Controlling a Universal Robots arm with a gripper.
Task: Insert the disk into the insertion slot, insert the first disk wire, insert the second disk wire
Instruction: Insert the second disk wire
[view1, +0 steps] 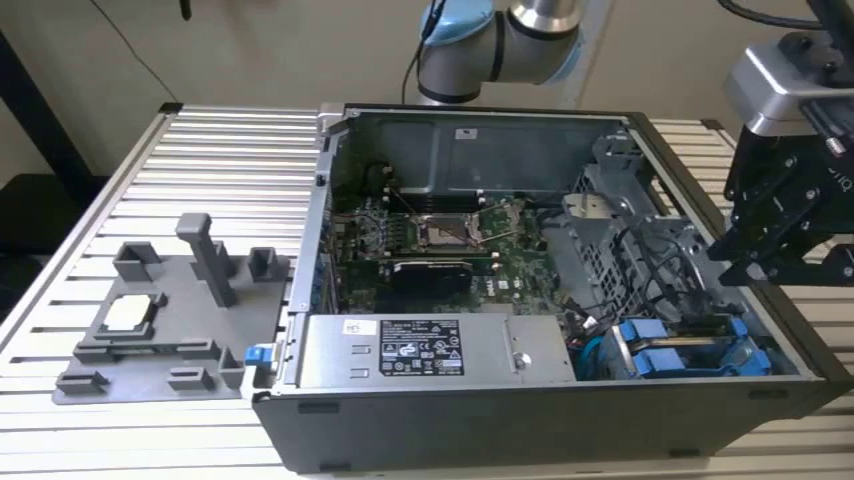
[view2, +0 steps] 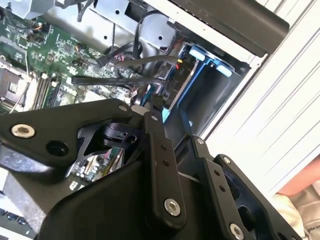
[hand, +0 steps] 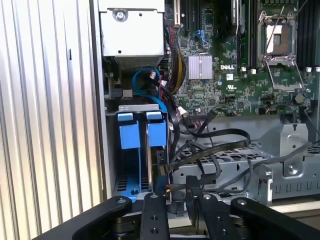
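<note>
The disk (hand: 156, 132) stands edge-up in its blue frame inside the insertion slot (hand: 134, 107) of the grey drive cage, beside another blue frame (hand: 130, 134). In the exterior view the blue frames (view1: 661, 358) sit at the case's near right corner. Two flat black wires (view2: 125, 80) run from the motherboard side to the disk's end (view2: 176, 85); I cannot tell how deep their plugs are seated. My gripper (hand: 176, 186) hovers just above that end, open, nothing between its fingers (view2: 156, 131). In the exterior view the gripper (view1: 757, 262) hangs over the case's right wall.
The open computer case (view1: 534, 420) lies on a slatted metal table (view1: 214, 170). A silver labelled power-supply box (view1: 427, 350) sits at the front, the green motherboard (view1: 427, 240) behind it. A grey plastic fixture (view1: 160, 320) stands at the exterior view's left. Loose cables (hand: 220, 165) cross the cage.
</note>
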